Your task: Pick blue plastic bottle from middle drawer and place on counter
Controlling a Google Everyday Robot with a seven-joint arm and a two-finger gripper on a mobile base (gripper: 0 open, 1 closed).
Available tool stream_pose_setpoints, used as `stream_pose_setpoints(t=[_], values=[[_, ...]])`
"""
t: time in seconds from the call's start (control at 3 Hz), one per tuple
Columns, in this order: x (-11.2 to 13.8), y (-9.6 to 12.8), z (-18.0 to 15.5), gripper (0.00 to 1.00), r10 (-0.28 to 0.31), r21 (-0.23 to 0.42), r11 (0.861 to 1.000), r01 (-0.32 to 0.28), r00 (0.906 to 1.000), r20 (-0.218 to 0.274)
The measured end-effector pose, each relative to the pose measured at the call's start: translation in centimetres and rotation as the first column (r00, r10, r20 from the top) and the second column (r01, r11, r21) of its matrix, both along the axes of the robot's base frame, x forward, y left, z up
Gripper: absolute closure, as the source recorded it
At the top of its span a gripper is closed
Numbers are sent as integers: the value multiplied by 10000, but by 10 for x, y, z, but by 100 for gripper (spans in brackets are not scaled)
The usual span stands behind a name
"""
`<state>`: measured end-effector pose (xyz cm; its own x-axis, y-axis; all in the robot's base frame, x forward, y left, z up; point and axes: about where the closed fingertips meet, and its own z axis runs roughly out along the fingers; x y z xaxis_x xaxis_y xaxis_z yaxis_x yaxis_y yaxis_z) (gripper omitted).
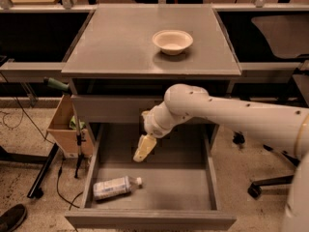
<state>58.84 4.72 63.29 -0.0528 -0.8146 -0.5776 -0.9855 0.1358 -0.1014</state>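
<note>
The blue plastic bottle (115,187) lies on its side on the floor of the open middle drawer (203,187), near the front left corner, with its white cap pointing right. My gripper (143,150) hangs from the white arm over the drawer's back middle, above and to the right of the bottle, and is apart from it. The counter (120,42) is the flat grey top of the cabinet above the drawer.
A white paper bowl (172,41) stands on the counter right of its middle. A closed drawer front (106,110) sits just above the open drawer. A cardboard box (63,127) and a stand with cables are on the floor at left. An office chair base (270,182) is at right.
</note>
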Motion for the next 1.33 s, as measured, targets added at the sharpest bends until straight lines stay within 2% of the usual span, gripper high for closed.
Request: stream_pose_setpoints(t=[0.33,0.67,1.0,1.33], values=[[-4,21,-56,0,873,308,9959,-847,9915,-962],[-14,42,-100,0,1408,670,9890,-1322,9791,-1470],[-22,81,-132,0,1624,978,9841,-1482,9740,-1579],[-24,121,-164,0,1530,1087,9845,-1378,9773,-1468]])
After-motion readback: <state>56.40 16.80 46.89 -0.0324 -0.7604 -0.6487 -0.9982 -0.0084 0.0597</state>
